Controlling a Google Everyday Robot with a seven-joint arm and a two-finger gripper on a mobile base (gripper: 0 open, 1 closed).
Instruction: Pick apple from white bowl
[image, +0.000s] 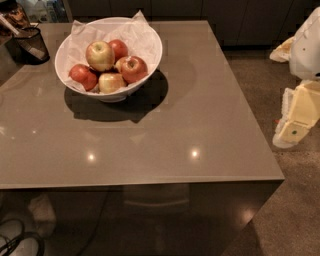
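Observation:
The white bowl (113, 93), lined with crumpled white paper, stands at the far left of the grey table (190, 125). It holds several apples. The apple (133, 68), deep red with a yellowish patch at its stem dimple, lies at the bowl's right front. A big yellow-green apple (100, 55) sits on top beside it, and a pale yellowish apple (111, 82) lies at the front. My gripper (296, 122), cream and white, hangs off the table's right side, well away from the bowl and lower in the view.
A small black mesh cup (30, 45) stands at the table's far left corner. Two more red apples (82, 76) lie in the bowl. Dark cabinets run behind the table. The table's right edge is beside my arm, with speckled floor beyond.

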